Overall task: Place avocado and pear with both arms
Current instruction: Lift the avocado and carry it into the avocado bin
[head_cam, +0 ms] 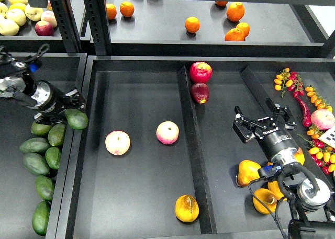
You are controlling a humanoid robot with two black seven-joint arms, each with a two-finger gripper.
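My left gripper is shut on a dark green avocado and holds it over the wall between the left tray and the big middle tray. A yellow-orange pear with a reddish blotch lies near the front of the middle tray, next to the divider. My right gripper is open and empty above the right compartment, well behind two more pears.
Several avocados lie piled in the left tray below my left gripper. Two pink-cream fruits lie mid-tray. Two red apples sit at the back by the divider. Oranges are on the upper shelf, tomatoes and a chili at the right.
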